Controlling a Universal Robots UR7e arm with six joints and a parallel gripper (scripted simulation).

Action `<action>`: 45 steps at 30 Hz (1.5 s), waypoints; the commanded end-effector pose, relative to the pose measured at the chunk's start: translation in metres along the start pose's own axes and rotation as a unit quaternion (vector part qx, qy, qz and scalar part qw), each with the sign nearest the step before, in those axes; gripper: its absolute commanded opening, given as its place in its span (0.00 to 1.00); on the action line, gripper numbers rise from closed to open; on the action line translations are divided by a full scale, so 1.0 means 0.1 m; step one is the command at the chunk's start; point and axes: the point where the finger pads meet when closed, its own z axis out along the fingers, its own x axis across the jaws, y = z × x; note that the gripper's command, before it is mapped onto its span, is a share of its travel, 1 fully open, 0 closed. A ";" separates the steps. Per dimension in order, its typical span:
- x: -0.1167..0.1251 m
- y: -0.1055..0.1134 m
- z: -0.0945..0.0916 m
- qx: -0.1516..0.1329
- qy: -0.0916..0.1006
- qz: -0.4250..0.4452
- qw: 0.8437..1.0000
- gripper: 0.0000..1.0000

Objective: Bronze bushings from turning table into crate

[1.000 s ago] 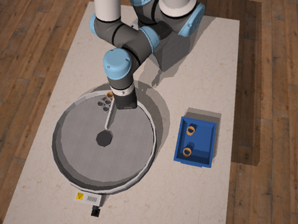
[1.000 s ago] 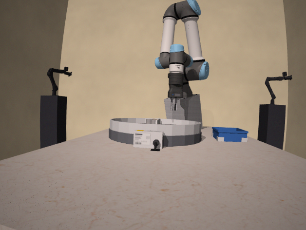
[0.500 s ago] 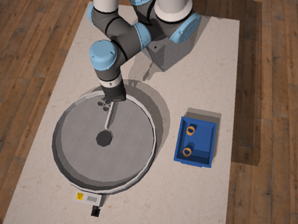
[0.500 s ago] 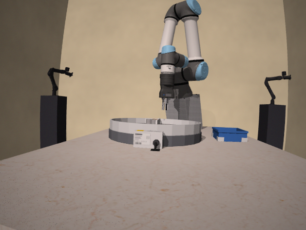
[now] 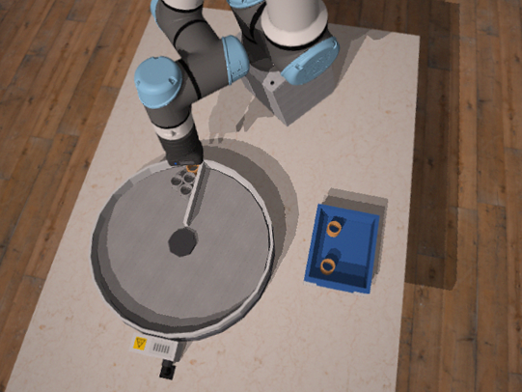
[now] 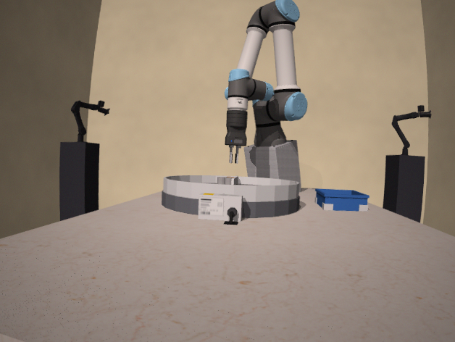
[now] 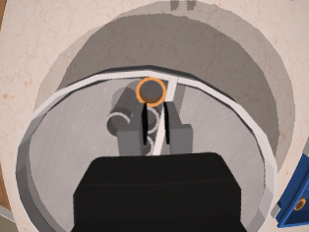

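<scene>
Claw (image 6: 233, 159) is held above bronze bushing (image 7: 151, 90), part-open w/ nothing gripped; steel bushings (image 5: 181, 183) are partly hidden under it.

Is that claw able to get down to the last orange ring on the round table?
Probably yes. The claw hangs over the bronze bushing, holding nothing, with open air below. But steel bushings and the divider bar crowd close, so the descent is tight.
</scene>
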 end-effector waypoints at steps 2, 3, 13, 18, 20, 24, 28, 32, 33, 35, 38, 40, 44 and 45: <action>-0.11 -0.08 0.01 -0.004 0.003 -0.001 1.000 0.40; -0.11 -0.08 0.01 -0.004 0.003 -0.001 1.000 0.40; -0.16 -0.11 0.02 -0.006 0.006 -0.005 1.000 0.40; -0.16 -0.11 0.02 -0.006 0.006 -0.005 1.000 0.40; -0.16 -0.11 0.02 -0.006 0.006 -0.005 1.000 0.40; -0.16 -0.11 0.02 -0.006 0.006 -0.005 1.000 0.40; -0.16 -0.11 0.14 -0.006 0.006 -0.005 1.000 0.40; -0.16 -0.11 0.22 -0.006 0.006 -0.005 1.000 0.40; -0.16 -0.11 0.22 -0.006 0.006 -0.005 1.000 0.40; -0.16 -0.11 0.22 -0.006 0.006 -0.005 1.000 0.40; -0.16 -0.11 0.22 -0.006 0.006 -0.005 1.000 0.40; -0.16 -0.11 0.22 -0.006 0.006 -0.005 1.000 0.40; -0.16 -0.11 0.29 -0.006 0.006 -0.005 1.000 0.40; -0.16 -0.11 0.33 -0.006 0.006 -0.005 1.000 0.40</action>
